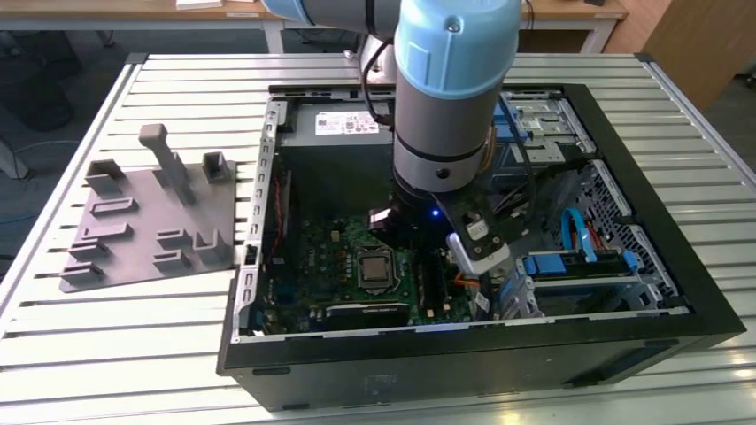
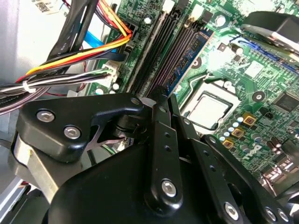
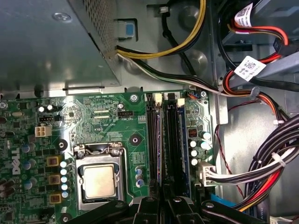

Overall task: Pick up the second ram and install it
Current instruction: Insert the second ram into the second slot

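Now I Hold the Ram at Its Slot

My black gripper is pinched narrow on the second ram, a long, thin, dark blue-green board stick. In the second wrist view the stick stands on edge in the long black slots of the green motherboard. I think it is light and stiff but easy to break, so its thin edges are the best place to hold.

Computer case set on table; fixture plate laid beside it, toward the exterior view's left; motherboard housed in case; power supply mounted behind motherboard; gripper positioned over memory slots
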`<state>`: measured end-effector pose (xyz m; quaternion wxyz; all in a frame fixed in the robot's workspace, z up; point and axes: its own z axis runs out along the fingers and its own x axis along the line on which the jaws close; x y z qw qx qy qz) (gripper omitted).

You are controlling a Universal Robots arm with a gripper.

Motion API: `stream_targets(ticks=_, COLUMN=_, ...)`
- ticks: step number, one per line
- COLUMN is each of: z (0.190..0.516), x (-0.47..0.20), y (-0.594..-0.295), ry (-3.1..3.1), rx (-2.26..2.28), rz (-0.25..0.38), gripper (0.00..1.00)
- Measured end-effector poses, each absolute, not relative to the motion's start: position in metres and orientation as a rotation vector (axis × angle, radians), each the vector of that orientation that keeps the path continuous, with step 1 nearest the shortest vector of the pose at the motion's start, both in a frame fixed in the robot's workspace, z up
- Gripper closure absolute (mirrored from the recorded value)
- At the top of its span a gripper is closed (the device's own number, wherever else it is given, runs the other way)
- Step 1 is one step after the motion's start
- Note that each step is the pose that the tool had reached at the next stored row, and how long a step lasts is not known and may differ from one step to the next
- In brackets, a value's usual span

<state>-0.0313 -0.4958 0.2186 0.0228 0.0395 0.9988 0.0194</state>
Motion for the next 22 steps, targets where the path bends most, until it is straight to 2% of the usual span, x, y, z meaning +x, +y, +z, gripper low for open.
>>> stream_targets(ticks=22, z=0.2154, x=-0.0288, y=-0.493, ry=3.094, rx=0.089, rz=0.061, gripper=0.86)
